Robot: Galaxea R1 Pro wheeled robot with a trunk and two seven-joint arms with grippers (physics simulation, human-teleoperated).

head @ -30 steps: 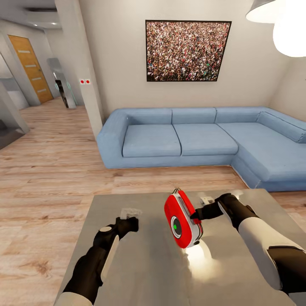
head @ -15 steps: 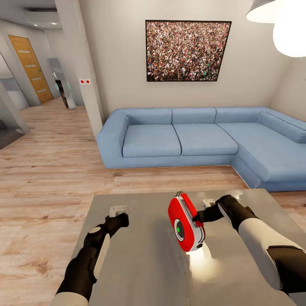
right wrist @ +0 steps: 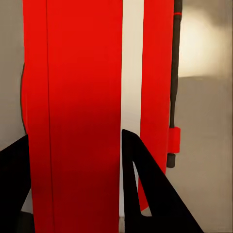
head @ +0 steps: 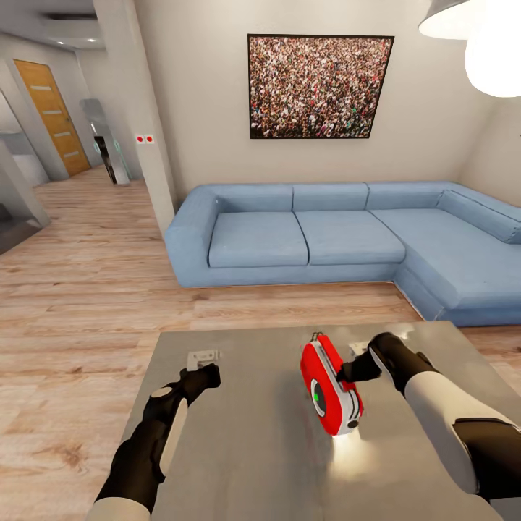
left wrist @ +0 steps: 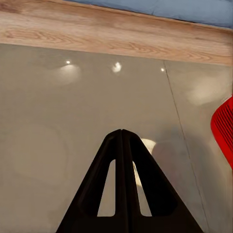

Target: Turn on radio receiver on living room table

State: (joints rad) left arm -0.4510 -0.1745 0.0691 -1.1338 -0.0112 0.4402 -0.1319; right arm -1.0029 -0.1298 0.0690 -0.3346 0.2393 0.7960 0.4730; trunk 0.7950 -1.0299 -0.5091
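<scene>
The red radio receiver (head: 331,394) with its white edge band stands on edge and tilted over the grey table (head: 246,449). Its round dial, with a green centre, faces the left arm, and the thin wire loop is on top. My right gripper (head: 346,374) is shut on the radio's far side. In the right wrist view the red body and white band (right wrist: 82,97) sit between the two dark fingers (right wrist: 145,194). My left gripper (head: 206,375) hovers over the table's left part, shut and holding nothing. Its joined fingertips (left wrist: 121,141) point at bare tabletop, with the radio's red edge (left wrist: 224,131) off to one side.
A blue L-shaped sofa (head: 304,239) stands beyond the table's far edge and wraps round to the right. Light wood floor (head: 79,304) opens to the left towards a hallway. A pendant lamp (head: 485,43) hangs at the upper right. A framed crowd picture (head: 318,85) hangs above the sofa.
My right gripper has carried the radio to the right and a little lower. The left arm drew back to the left a second ago and has stayed still since.
</scene>
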